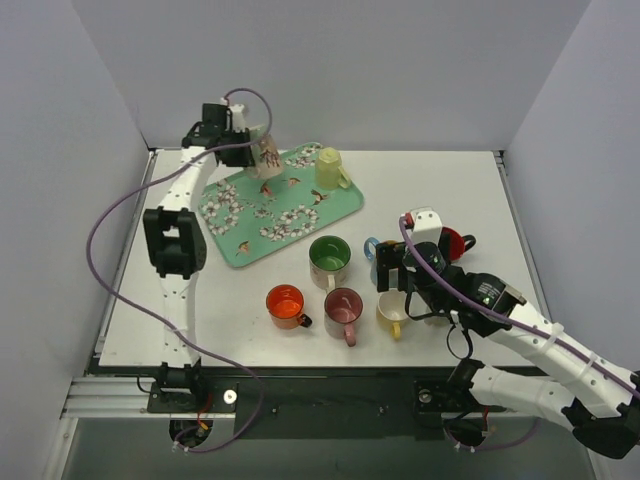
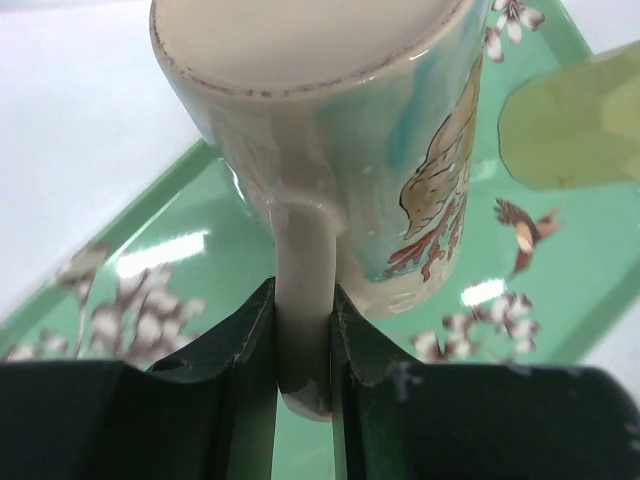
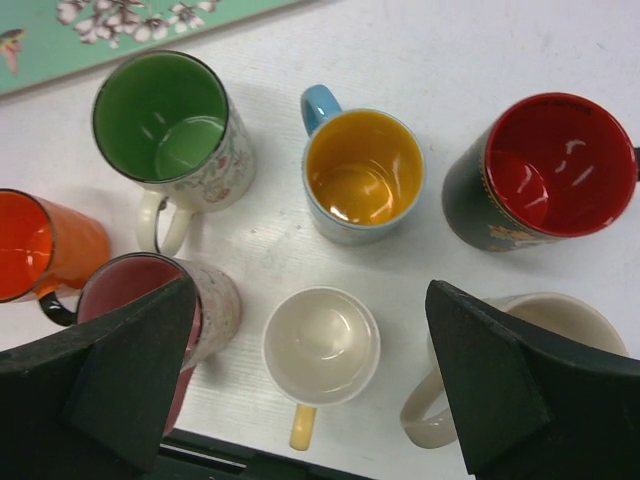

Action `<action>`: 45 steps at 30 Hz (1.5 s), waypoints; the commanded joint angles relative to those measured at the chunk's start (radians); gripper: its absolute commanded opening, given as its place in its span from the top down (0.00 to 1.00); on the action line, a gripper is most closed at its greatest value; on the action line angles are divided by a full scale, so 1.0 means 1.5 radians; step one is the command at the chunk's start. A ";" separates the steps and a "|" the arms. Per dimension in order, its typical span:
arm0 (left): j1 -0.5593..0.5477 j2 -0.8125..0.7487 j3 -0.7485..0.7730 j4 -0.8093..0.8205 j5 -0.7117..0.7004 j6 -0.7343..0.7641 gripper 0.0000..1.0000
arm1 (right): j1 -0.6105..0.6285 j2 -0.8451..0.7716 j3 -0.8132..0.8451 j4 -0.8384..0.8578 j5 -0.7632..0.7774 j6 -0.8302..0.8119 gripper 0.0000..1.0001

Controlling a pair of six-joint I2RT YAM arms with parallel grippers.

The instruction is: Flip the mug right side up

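Observation:
A cream mug (image 2: 400, 120) with a bird and coral picture hangs tilted over the back left of the green floral tray (image 1: 300, 215), with its flat base toward the wrist camera. My left gripper (image 2: 303, 292) is shut on its handle (image 2: 305, 250), which fills the gap between the two fingers. From above, this mug (image 1: 266, 155) shows just beyond the left gripper (image 1: 248, 143). Whether its rim touches the tray I cannot tell. My right gripper (image 3: 310, 380) stands open with nothing in it, over a small cream mug (image 3: 320, 345) that has a yellow handle.
A pale yellow-green mug (image 1: 329, 168) stands upside down on the tray. Several upright mugs crowd the table's front: green-lined (image 1: 329, 258), orange (image 1: 286, 305), maroon (image 1: 343, 310), blue with yellow inside (image 3: 362, 175), dark with red inside (image 3: 550, 165), another cream one (image 3: 560, 320).

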 commanded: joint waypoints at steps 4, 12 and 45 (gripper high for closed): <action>0.046 -0.282 -0.130 -0.012 0.246 -0.090 1.00 | 0.045 0.019 0.042 0.128 -0.022 -0.009 0.07; 0.022 -0.469 -0.270 0.007 0.415 -0.181 1.00 | 0.086 0.053 0.039 0.407 -0.050 0.008 0.08; -0.222 -0.600 -0.400 0.043 0.608 -0.251 1.00 | 0.057 0.191 0.027 0.905 0.062 -0.002 0.62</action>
